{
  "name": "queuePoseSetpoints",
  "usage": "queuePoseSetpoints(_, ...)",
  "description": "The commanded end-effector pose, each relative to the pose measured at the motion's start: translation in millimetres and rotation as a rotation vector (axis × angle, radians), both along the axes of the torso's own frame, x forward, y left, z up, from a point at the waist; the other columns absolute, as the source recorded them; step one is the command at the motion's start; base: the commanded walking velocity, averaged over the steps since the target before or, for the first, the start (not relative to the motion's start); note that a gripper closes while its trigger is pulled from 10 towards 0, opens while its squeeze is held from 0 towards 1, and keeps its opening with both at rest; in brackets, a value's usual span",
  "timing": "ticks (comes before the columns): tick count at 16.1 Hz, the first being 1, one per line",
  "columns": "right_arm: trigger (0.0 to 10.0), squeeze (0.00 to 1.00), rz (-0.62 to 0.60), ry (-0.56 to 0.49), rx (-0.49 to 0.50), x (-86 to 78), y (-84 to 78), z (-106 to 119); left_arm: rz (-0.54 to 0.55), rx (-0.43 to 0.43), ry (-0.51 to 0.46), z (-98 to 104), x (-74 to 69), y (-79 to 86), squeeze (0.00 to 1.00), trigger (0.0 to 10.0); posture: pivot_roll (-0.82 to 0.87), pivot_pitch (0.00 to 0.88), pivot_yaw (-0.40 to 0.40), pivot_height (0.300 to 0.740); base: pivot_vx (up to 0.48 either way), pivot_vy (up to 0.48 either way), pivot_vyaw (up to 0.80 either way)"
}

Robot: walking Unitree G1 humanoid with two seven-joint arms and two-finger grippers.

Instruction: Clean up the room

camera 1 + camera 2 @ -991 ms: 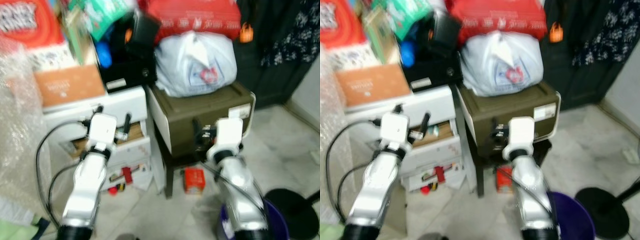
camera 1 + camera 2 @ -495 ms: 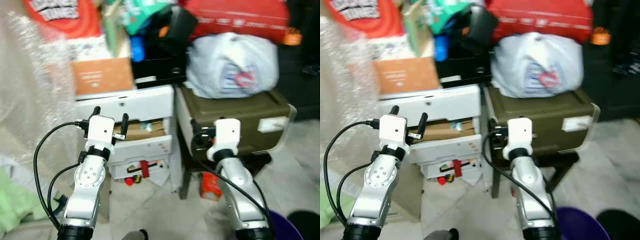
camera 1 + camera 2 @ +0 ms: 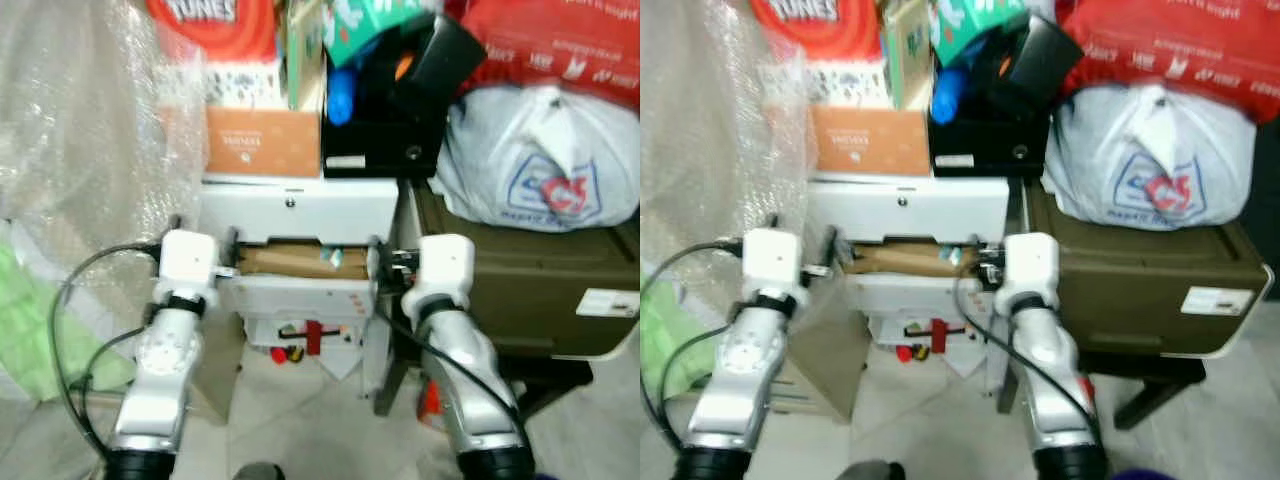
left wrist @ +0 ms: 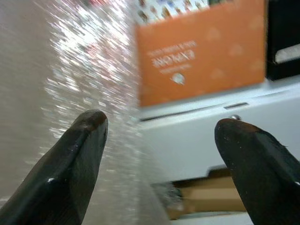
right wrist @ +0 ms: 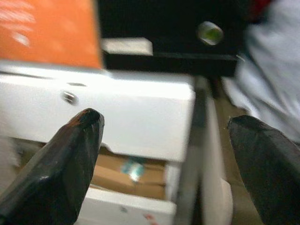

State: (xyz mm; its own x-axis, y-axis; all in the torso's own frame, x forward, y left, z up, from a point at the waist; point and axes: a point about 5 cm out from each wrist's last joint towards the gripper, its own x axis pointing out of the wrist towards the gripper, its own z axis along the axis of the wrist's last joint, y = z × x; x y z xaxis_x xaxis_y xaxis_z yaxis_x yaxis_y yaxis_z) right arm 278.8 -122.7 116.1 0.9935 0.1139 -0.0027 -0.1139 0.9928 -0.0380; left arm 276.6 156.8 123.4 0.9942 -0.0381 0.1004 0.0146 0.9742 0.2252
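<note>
Both arms are raised in front of a white drawer unit. Its middle drawer stands open, with brown cardboard inside. My left gripper is open and empty before the unit's left edge, beside the bubble wrap. My right gripper is open and empty, facing the unit's right edge. An orange box and a black box sit on top of the unit. Small red items lie on the floor under it.
An olive-green case on a dark stand is at the right, with a white plastic bag and a red bag piled on it. Green cloth lies at the left. Pale tiled floor lies below.
The whole picture has shifted: the camera swung left, so the drawer unit is now in the middle. Both grippers stay open and raised.
</note>
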Motion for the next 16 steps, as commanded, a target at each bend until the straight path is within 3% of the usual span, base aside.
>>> queuePoseSetpoints(1, 10.0, 0.00, -0.011, -0.005, -0.011, 0.9, -5.0, 1, 0.006, -0.002, 0.000, 1, -0.3, -1.7, 0.00, 10.0, 0.01, 0.000, 0.025, 0.740, 0.000, 0.000, 0.80)
queuePoseSetpoints(4, 10.0, 0.00, 0.001, -0.016, -0.022, 2.6, -6.2, 3, 0.053, 0.005, -0.001, 1, 1.6, 2.4, 0.00, 10.0, 0.01, 0.000, 0.021, 0.740, 0.000, 0.000, 0.74)
queuePoseSetpoints(7, 10.0, 0.00, 0.001, -0.006, -0.017, 5.1, -7.7, 1, 0.078, -0.008, 0.000, 2, -0.8, 3.4, 0.00, 10.0, 0.03, 0.000, 0.002, 0.740, 0.000, 0.000, 0.00)
queuePoseSetpoints(10, 10.0, 0.00, 0.053, -0.019, -0.034, 10.4, 3.0, 2, 0.111, -0.029, 0.010, -1, -7.9, 7.1, 0.00, 10.0, 0.06, 0.000, -0.021, 0.740, 0.000, 0.000, 0.00)
queuePoseSetpoints(16, 10.0, 0.00, 0.067, -0.029, -0.038, 11.3, 4.4, 5, 0.059, -0.079, 0.040, -4, -4.0, 2.3, 0.00, 10.0, 0.04, 0.000, -0.012, 0.740, 0.000, 0.000, 0.78)
